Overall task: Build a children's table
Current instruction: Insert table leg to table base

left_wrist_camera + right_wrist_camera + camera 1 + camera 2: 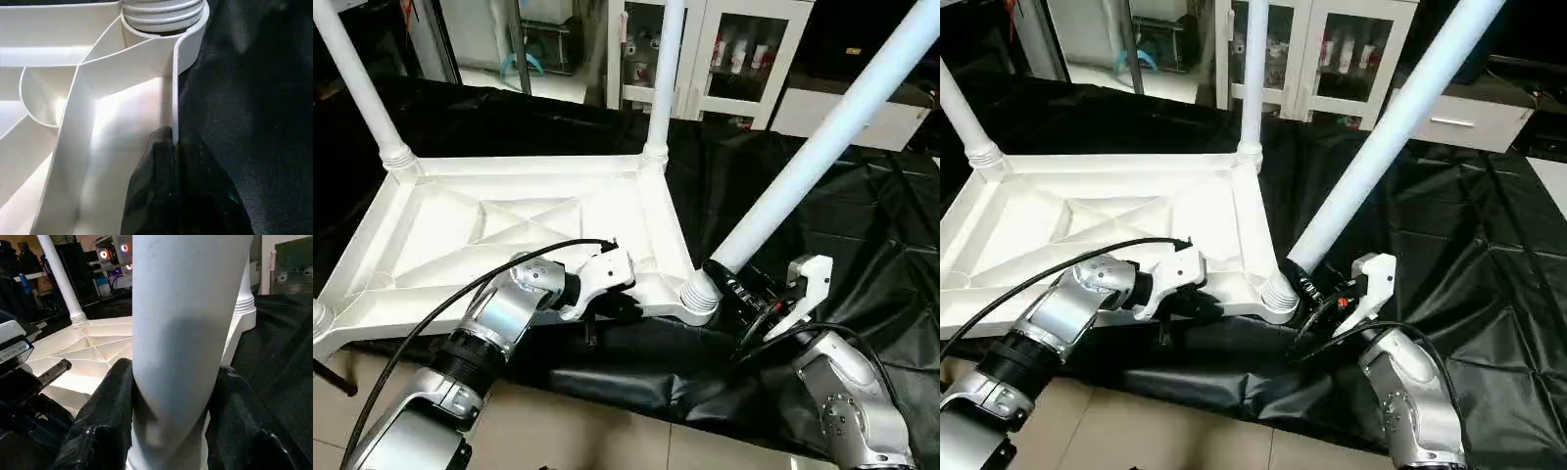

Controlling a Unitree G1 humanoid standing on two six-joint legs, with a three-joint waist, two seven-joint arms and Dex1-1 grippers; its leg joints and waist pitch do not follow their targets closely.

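On the black sheet [862, 225] before me lies the tabletop [509, 230], upside down, its X-ribbed underside facing up. Two legs stand upright in the far corner sockets, one at eleven o'clock [357, 73] and one at twelve [664, 78]. A third leg [822, 147] leans away toward two o'clock, its threaded foot meeting the near corner socket [697, 299] at about five o'clock of the top.

My left gripper [173, 161] is pinched tight on the thin near rim of the top, one finger inside and one outside, steadying it. My right gripper [171, 396] is closed around the leaning leg just above its foot, both black fingers pressed against the tube, so I hold it.

The step, as I judge it, is seating this leg. It stands well off the socket's axis, so I should bring it upright first, then turn it home; forcing it tilted could cross the thread or lift the top against my left hold. How deep the foot already sits I cannot quite tell.

That socket, I judge, is still only partly filled; the two far sockets each carry a leg.
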